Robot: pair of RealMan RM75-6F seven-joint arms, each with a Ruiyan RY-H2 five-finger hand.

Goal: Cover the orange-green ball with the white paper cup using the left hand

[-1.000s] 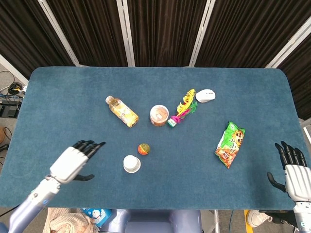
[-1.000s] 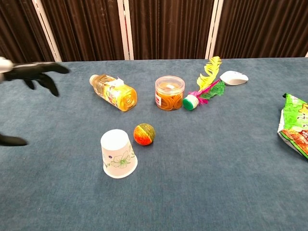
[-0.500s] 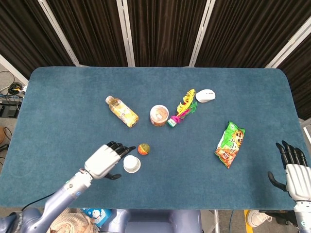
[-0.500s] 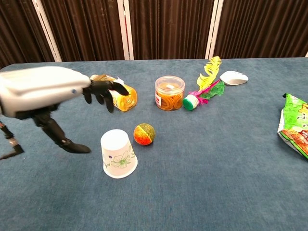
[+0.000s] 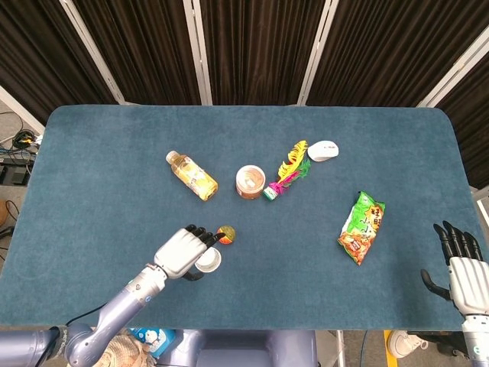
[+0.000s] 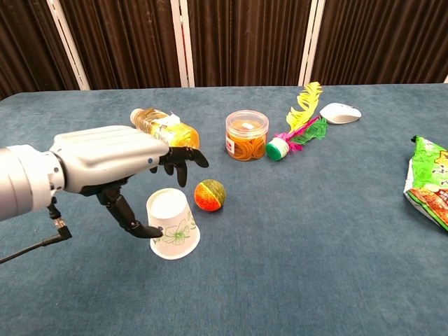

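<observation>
The left hand (image 6: 112,159) hangs over the white paper cup (image 6: 172,224), fingers apart, holding nothing. The orange-green ball (image 6: 209,194) sits just past its fingertips.

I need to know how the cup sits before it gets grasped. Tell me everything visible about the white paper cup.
The white paper cup stands upside down on the blue table, its wider rim on the cloth and its flat base up. It looks like thin paper with a faint leaf print on the side. The orange-green ball lies just to its right, apart from it. The left hand hovers over it, thumb at its left wall; contact cannot be told.
</observation>
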